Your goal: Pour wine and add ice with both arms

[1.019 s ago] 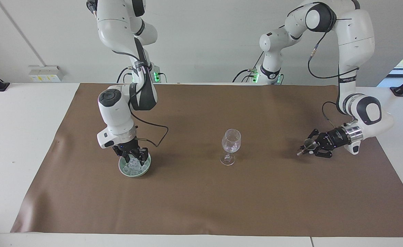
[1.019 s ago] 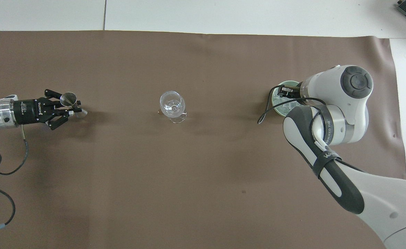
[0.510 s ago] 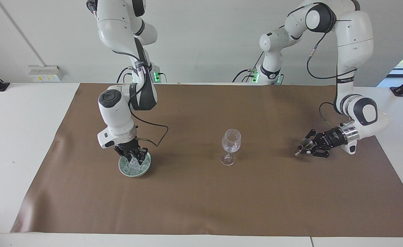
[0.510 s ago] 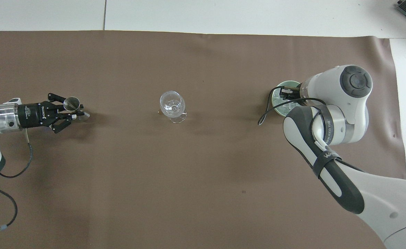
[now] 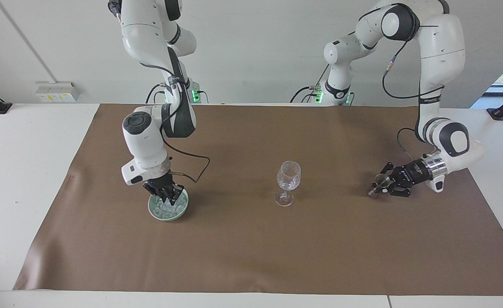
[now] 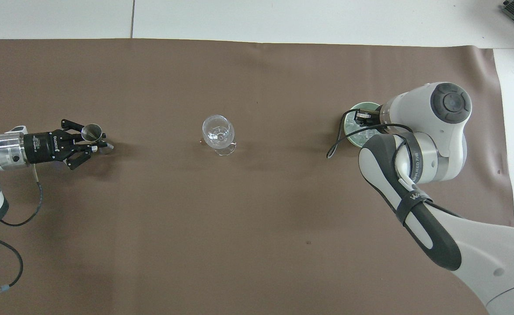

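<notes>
Facing view: shows the right gripper [image 5: 168, 197] reaching straight down into a pale green bowl [image 5: 159, 214], its fingertips closed among the ice [image 5: 165, 208]; whether a cube is caught between them cannot be told.
Overhead view: the right arm's wrist covers part of that bowl [image 6: 356, 108], so only about half of its rim and ice [image 6: 361, 138] shows; here the round open mouth of the metal cup [image 6: 92, 130] is plain.
Left gripper [image 5: 379, 185]: lies nearly level over the mat at the left arm's end, closed on the metal cup [image 5: 380, 179], a small steel measure.
Cup axis: roughly upright, mouth up, slightly tilted.
Wine glass [image 5: 287, 182]: stands upright on its foot mid-table between the two grippers, well apart from both; from above [image 6: 218, 133] its rim reads as a circle.
Ice: a heap of small clear glassy cubes in the bowl, at the right arm's end.
Materials: brown matte mat [image 5: 251, 248] with faint creases over a white table [image 5: 20, 171]; glossy ceramic-looking bowl; clear thin glass; brushed metal cup.
</notes>
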Controlling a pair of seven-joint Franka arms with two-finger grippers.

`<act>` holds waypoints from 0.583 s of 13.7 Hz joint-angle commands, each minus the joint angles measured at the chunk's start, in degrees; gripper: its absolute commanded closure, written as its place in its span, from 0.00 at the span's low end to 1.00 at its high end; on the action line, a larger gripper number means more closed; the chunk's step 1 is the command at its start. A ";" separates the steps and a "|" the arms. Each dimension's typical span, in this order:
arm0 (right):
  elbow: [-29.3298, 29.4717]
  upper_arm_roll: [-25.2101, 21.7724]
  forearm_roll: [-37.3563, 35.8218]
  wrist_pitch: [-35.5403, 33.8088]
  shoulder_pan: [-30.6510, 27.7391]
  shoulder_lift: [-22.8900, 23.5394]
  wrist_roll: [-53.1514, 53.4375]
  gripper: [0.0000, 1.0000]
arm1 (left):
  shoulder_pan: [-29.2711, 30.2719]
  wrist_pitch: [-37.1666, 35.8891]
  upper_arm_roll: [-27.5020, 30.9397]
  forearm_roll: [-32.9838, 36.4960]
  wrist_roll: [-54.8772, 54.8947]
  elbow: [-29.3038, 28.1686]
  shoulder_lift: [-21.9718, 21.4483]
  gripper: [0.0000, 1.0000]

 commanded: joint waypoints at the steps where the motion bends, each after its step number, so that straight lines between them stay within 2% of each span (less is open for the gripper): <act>1: 0.93 -0.03 1.30 -1.46 -0.04 0.08 0.47 0.98 | 0.47 0.75 -0.35 -1.41 1.41 -0.80 0.14 1.00; 6: 5.85 0.15 0.50 -6.56 0.49 -1.40 0.47 0.98 | 0.74 0.75 -0.35 -1.41 1.76 -0.89 0.31 0.99; 8: 7.95 0.15 1.20 -7.52 2.42 -3.25 0.47 0.98 | 0.82 0.75 -0.35 -1.50 1.76 -0.89 0.32 0.92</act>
